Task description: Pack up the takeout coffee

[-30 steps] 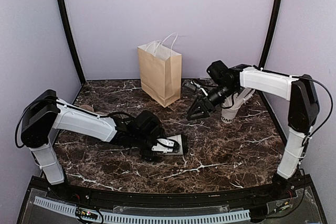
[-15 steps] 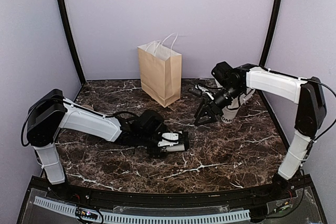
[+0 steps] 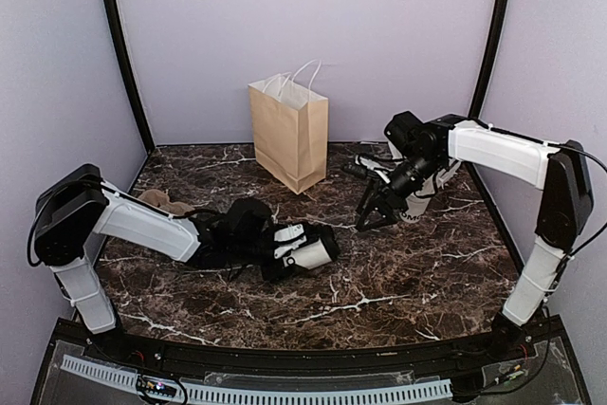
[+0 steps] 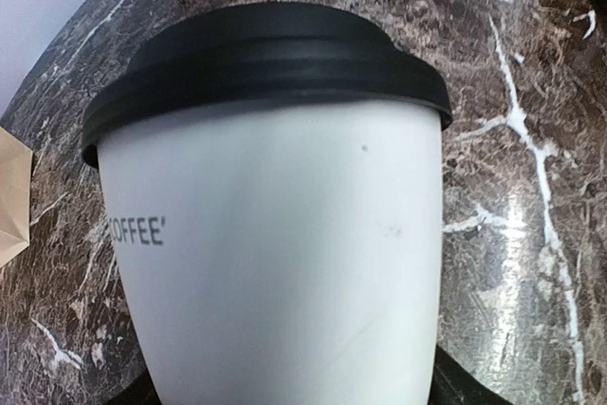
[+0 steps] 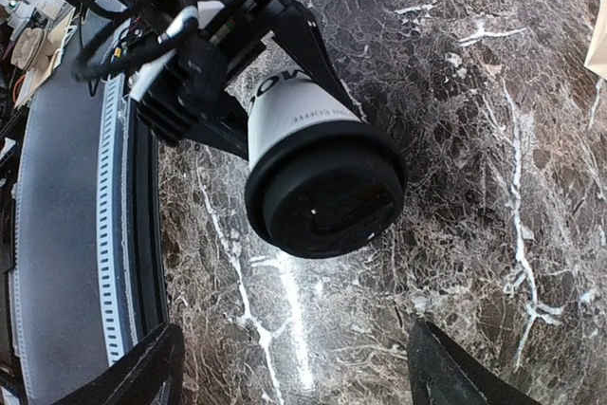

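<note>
White paper and a black lid (image 3: 326, 246): the coffee (image 3: 308, 251) lies tipped on its side near the middle of the marble desk (image 3: 408, 277), lid pointing towards the right arm. The left claw (image 3: 302, 246) grips it, one black finger (image 5: 289, 30) running along the cup's wall in the right wrist view. Whether the cup touches the desk, I cannot tell. Grey lettering shows on its side in the left wrist view.

The right claw (image 3: 372, 214) hangs open over the desk to the right of the coffee and apart from it, its spread fingertips (image 5: 142, 372) holding nothing. A second cup (image 3: 414, 206) stands just behind that claw. A brown paper bag (image 3: 289, 135) stands upright at the back, well apart from the coffee.
</note>
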Controlling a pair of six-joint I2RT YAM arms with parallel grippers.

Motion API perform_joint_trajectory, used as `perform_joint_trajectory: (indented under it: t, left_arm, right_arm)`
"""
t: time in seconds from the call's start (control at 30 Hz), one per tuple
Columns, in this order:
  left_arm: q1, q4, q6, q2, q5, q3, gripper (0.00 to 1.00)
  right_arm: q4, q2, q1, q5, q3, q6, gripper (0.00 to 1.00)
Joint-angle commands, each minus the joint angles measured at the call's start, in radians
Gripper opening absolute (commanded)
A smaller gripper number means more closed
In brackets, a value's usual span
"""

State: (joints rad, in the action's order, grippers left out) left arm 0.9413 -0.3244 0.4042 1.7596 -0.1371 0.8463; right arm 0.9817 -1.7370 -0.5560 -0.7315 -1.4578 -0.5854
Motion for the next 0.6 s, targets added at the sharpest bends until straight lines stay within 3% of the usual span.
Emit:
perform_joint_trajectory:
  t: [0.0,0.1,0.27,0.57]
  left_arm:
    - [-0.015,-0.282,-0.145,-0.121,-0.080,-0.103,0.70]
    - [-0.022,-0.375,-0.176,-0.149,-0.103,-0.159,0.70]
    - [-0.022,-0.468,-0.178,-0.175,-0.105,-0.198,0.71]
    - [-0.023,-0.478,-0.181,-0.170,-0.126,-0.186,0.74]
  right_arm:
    - [-0.022,0.024,-0.010,-0.024,-0.030,0.028,0.85]
    - [-0.006,0.005,-0.031,-0.089,-0.062,0.030,0.98]
    - [-0.002,-0.052,-0.071,-0.127,-0.119,0.084,0.99]
    - [-0.037,-0.091,-0.113,-0.143,-0.183,0.171,0.99]
